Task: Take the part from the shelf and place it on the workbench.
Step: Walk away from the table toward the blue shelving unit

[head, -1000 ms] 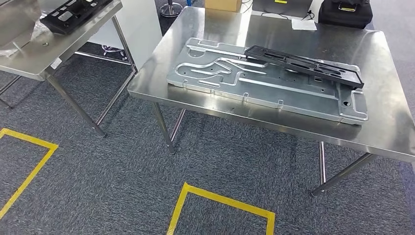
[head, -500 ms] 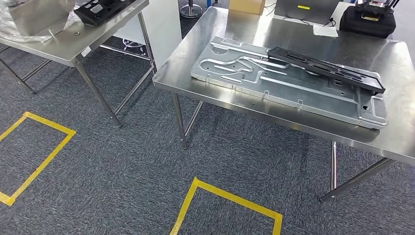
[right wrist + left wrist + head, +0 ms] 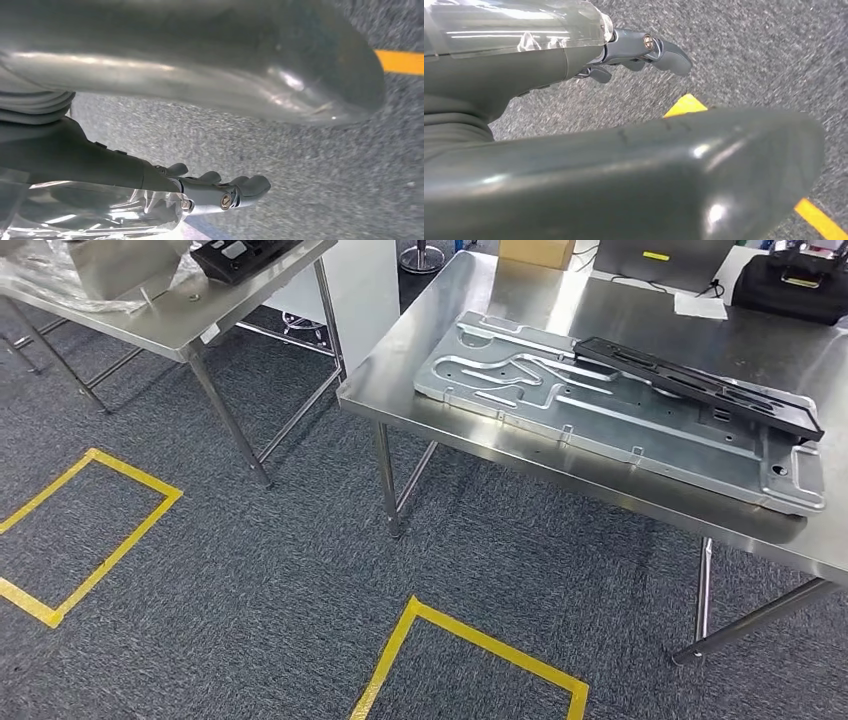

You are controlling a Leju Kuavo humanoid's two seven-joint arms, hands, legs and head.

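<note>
A long black plastic part (image 3: 700, 385) lies slantwise on a large stamped metal plate (image 3: 600, 430), which rests on the steel workbench (image 3: 420, 370) at the upper right. A second black part (image 3: 245, 255) sits on another steel table (image 3: 200, 310) at the upper left, cut off by the picture's edge. My left hand (image 3: 549, 65) hangs over the grey carpet with its fingers (image 3: 659, 50) stretched out and nothing in it. My right hand (image 3: 150, 175) hangs likewise, its fingers (image 3: 235, 192) apart and holding nothing.
Crinkled clear plastic (image 3: 60, 280) lies on the left table. A cardboard box (image 3: 537, 250), a sheet of paper (image 3: 700, 305) and a black bag (image 3: 800, 285) stand at the workbench's far side. Yellow tape squares (image 3: 100, 530) (image 3: 470, 640) mark the carpet. A gap separates the two tables.
The whole picture has shifted right, so the camera has turned left. More of the left table shows. The parts and plate keep their places on the tables.
</note>
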